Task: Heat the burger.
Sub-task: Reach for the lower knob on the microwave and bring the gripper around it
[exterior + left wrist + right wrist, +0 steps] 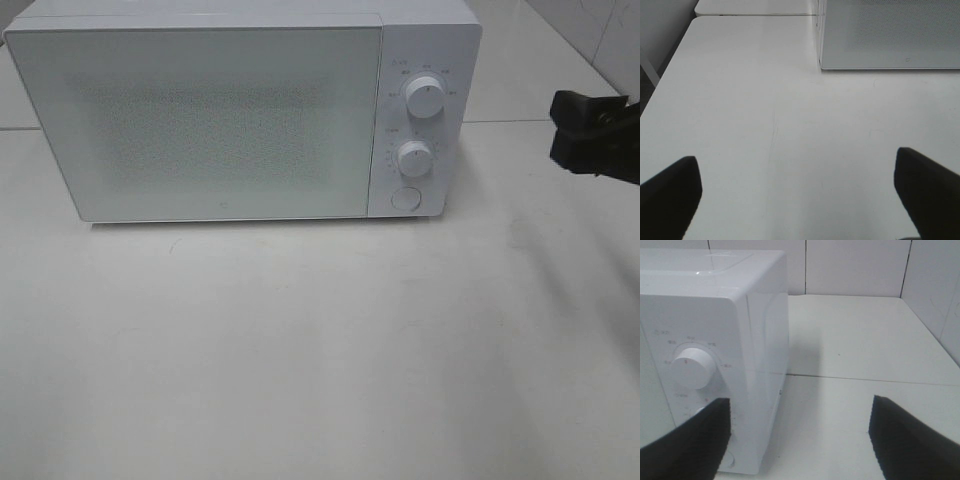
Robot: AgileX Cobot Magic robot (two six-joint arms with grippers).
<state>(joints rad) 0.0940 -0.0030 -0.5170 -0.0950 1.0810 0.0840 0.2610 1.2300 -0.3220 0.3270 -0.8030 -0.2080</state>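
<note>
The burger is out of view in every frame. A white microwave stands at the back of the table with its door shut; its frosted door hides whatever is inside. My right gripper hangs to the right of the microwave, above the table. In the right wrist view the right gripper is open and holds nothing, with the microwave's control side close ahead. My left gripper is open and holds nothing, low over bare table in front of the microwave's lower left corner.
The microwave panel carries an upper knob, a lower knob and a round button. The white table spreads in front. A tiled wall rises behind and at the right. The table's left edge drops off.
</note>
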